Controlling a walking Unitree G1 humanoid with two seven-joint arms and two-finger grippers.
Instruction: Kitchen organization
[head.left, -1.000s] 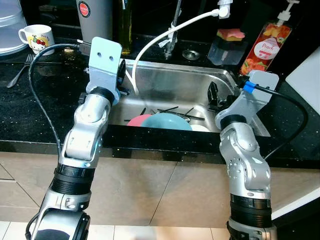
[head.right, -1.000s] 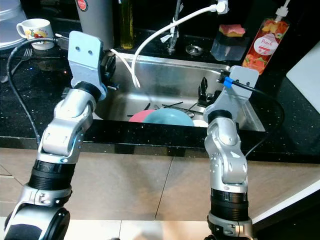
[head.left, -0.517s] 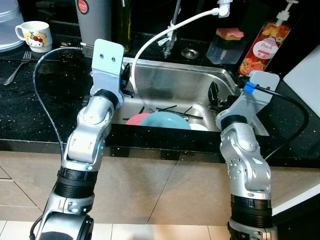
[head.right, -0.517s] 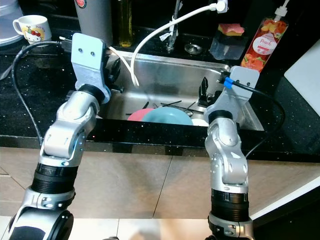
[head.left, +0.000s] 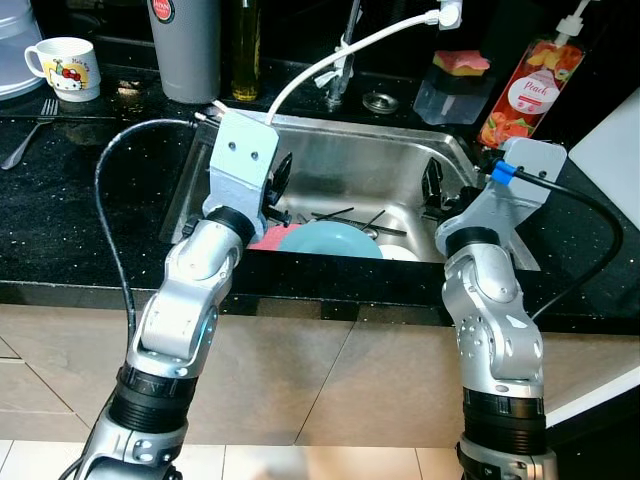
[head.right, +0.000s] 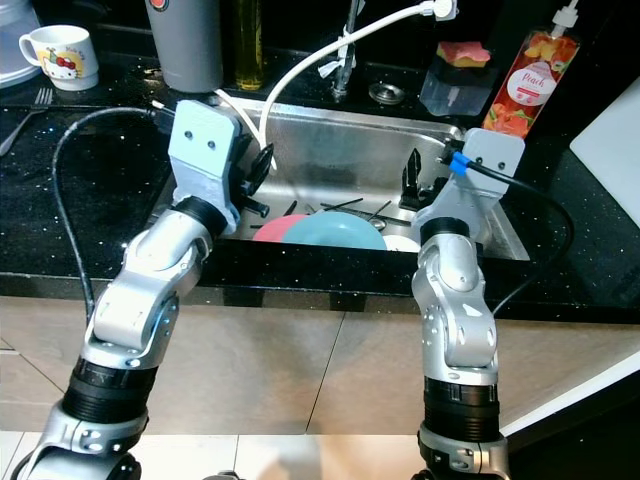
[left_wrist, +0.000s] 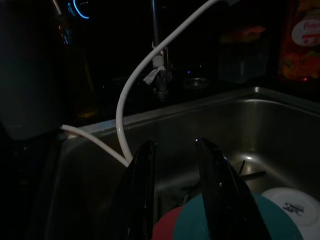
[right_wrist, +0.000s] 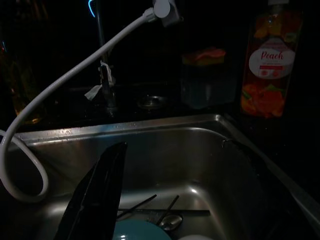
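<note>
**A:** Hovering over the steel sink, the left gripper hangs at the left side, jaws slightly apart on nothing, just above the dishes.

**B:** And the dishes?

**A:** A teal plate lies in the basin overlapping a pink plate, a white dish beside them, chopsticks behind. The right gripper sits by the right wall; can't tell about its jaws.

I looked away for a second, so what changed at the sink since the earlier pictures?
The left gripper has swung from the sink's left rim out over the basin, above the pink plate and teal plate, fingers open, holding nothing. The right gripper stays by the sink's right wall; the dishes haven't moved.
</note>
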